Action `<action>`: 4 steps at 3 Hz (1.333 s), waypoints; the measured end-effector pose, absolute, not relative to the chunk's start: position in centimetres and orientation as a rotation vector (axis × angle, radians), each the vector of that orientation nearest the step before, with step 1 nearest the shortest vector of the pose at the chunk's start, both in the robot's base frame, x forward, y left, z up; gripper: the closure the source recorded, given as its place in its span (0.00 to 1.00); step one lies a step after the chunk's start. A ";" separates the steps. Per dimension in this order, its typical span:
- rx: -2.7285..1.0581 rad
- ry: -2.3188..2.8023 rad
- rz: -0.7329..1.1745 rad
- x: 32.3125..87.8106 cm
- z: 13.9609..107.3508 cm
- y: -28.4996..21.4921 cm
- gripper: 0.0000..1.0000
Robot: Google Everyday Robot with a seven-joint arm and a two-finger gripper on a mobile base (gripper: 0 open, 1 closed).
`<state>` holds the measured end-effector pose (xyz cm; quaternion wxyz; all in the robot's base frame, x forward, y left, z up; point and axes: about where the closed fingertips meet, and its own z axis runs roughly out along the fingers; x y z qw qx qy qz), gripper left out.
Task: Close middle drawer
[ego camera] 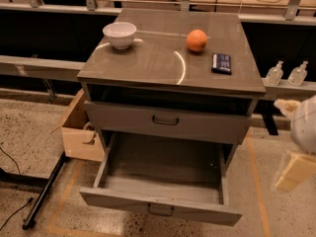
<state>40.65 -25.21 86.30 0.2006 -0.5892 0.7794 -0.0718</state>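
The middle drawer [160, 181] is pulled far out of the grey-brown cabinet [148, 63]. Its empty inside shows, and its flat front with a small dark handle [160, 210] faces me near the floor. The drawer above it [165, 121] is nearly flush with the cabinet, with a dark gap over it. My gripper [292, 169] is at the right edge of the view, to the right of the open drawer and apart from it. Part of it runs out of frame.
On the cabinet top are a white bowl [119, 34], an orange [196, 40] and a dark packet [221, 63]. A cardboard box [79, 132] stands to the left of the cabinet. Two clear bottles [286, 74] sit on a ledge at the right. A black bar [44, 191] lies on the floor.
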 end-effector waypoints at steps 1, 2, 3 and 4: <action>-1.616 2.220 -0.151 40.0 77.7 -26.4 0.00; -1.577 2.179 -0.201 41.5 77.8 -26.4 0.00; -1.578 2.182 -0.193 41.4 77.7 -26.4 0.00; -1.566 2.201 -0.153 41.3 74.5 -26.2 0.16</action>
